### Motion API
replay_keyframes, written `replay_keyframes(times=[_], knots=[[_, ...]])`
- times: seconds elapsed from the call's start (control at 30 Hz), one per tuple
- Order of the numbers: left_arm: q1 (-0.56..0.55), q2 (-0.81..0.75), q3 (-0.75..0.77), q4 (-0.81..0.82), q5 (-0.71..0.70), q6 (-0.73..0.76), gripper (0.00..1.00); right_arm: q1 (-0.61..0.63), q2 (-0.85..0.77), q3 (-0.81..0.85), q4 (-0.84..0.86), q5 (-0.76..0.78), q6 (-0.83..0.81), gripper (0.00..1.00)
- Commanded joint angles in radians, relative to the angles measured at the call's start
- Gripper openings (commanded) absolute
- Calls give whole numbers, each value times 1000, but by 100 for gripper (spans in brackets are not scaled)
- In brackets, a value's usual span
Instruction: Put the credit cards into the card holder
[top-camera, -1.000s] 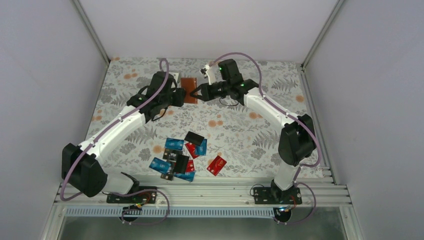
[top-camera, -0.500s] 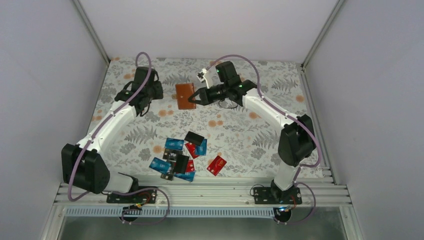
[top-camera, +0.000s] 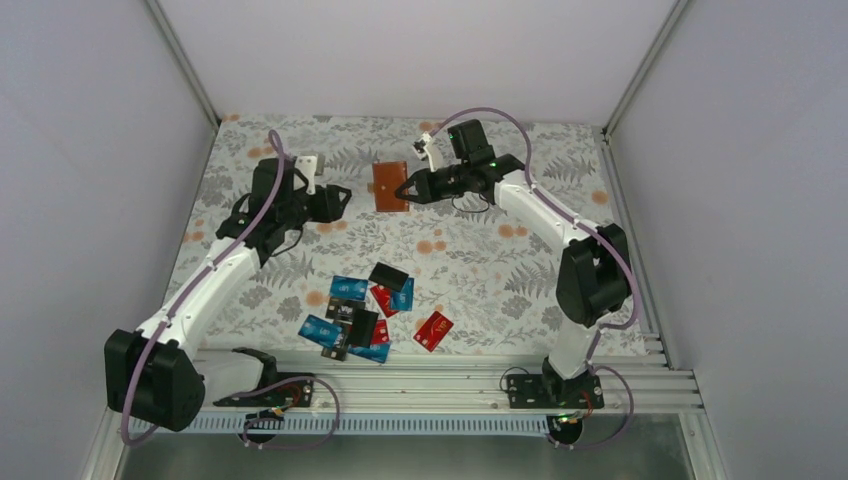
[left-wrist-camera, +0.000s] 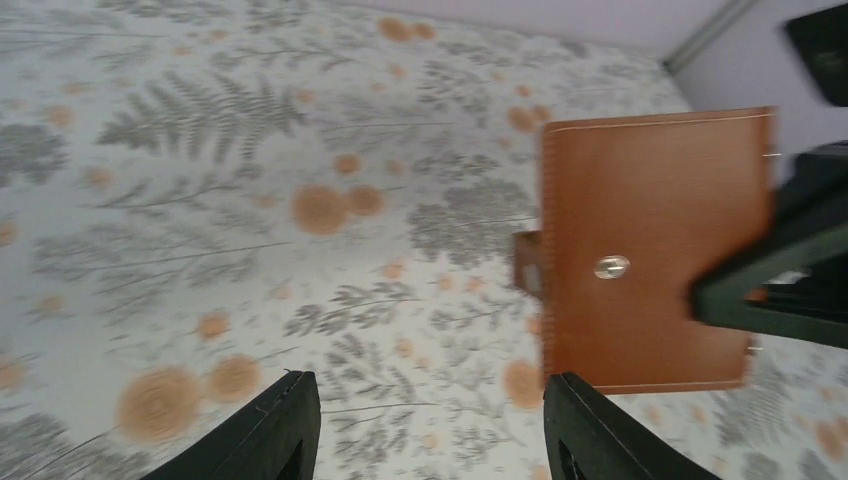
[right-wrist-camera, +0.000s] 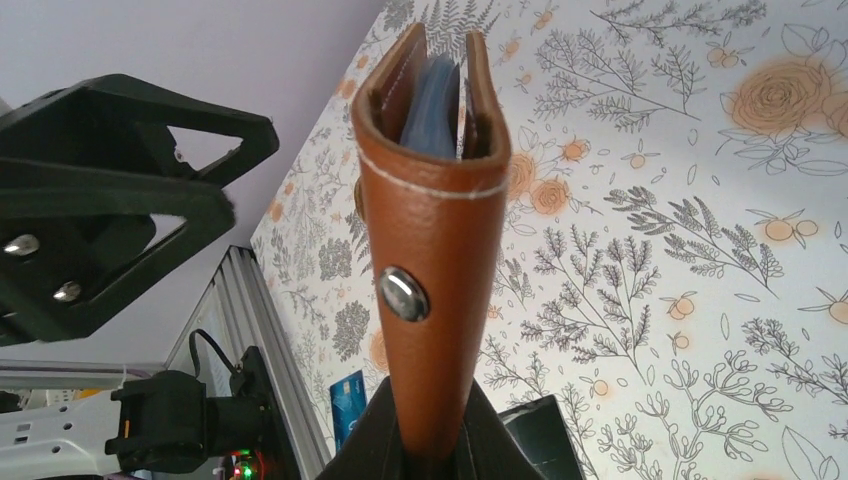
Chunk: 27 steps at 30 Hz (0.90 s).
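Note:
The reddish-brown card holder is held in the air at the back of the table by my right gripper, which is shut on its edge. In the right wrist view the card holder stands folded with grey sleeves showing at its top. My left gripper is open and empty, left of the holder and apart from it. In the left wrist view the card holder shows ahead of the fingers. Blue, red and black credit cards lie in a loose heap near the front.
A single red card lies right of the heap. Grey walls stand on the left, right and back. A metal rail runs along the front edge by the arm bases.
My left gripper has drawn back to the left. My right gripper has carried the holder slightly right.

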Motion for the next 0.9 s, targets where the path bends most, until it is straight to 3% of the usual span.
replay_keyframes(times=[0.0,0.3,0.6,0.87], knots=[[0,-3,-19,125,232,2,58,-1,6,29,-20,-12,-20,4],[-43,135,33,181,308,-15,57,-1,-1,14,-17,-14,-11,4],[-74,196,37,241,179,-71,40,-1,-4,8,-25,-13,-21,4],[-73,228,44,261,112,-82,35,-1,-3,8,-28,-16,-27,4]])
